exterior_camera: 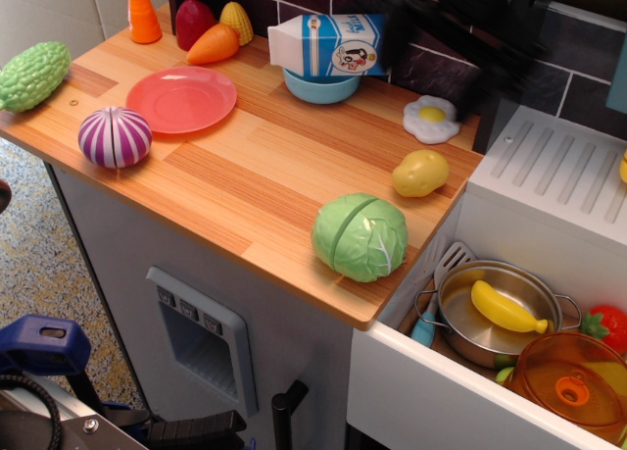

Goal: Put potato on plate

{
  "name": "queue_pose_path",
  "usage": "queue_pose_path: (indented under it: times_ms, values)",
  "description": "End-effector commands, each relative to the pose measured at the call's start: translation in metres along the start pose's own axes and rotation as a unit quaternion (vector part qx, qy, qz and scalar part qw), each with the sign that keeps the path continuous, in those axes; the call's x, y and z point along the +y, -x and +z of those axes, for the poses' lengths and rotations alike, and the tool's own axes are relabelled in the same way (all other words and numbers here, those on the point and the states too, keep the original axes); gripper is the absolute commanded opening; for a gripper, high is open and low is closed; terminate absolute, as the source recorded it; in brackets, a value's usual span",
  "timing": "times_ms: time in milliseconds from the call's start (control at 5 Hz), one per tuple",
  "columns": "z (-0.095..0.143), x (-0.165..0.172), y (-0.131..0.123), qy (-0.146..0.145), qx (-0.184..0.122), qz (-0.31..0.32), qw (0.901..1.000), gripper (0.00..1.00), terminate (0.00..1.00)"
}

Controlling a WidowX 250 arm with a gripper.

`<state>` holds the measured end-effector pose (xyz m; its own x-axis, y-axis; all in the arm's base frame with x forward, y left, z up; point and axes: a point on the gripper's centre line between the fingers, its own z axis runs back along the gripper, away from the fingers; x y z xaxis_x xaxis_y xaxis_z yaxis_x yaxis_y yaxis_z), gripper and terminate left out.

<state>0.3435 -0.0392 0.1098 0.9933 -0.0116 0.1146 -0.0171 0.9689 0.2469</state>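
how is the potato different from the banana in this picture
The potato is a lumpy oval; the banana is long and curved. The potato lies on the wooden counter near its right edge, while the banana rests lower down in the metal pot. Both are yellow plastic-looking toy foods.

The potato (420,173) is a small yellow toy, smooth and lumpy, roughly oval, with a glossy highlight on its upper side. It lies on its side on the wooden counter, right of centre in the frame, close to the counter's right edge. Nothing touches it.

The plate (181,99) is flat, round and pink-red with a shallow raised rim. It sits level on the same counter in the upper left of the frame, and its surface is bare. Potato and plate are well apart, with a long stretch of open wood between them running diagonally across the frame.
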Motion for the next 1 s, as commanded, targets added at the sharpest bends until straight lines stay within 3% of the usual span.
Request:
queue_pose_path:
  times_ms: [0, 200, 800]
  values:
    - [-0.023, 0.009, 0.008, 0.026, -0.031, 0.009, 0.9991, 1.0, 0.0]
    - [-0.042, 0.015, 0.003, 0.021, -0.033, -0.007, 0.9992, 1.0, 0.0]
    - [-0.069, 0.007, -0.016, 0.062, -0.095, -0.038, 0.9929, 1.0, 0.0]
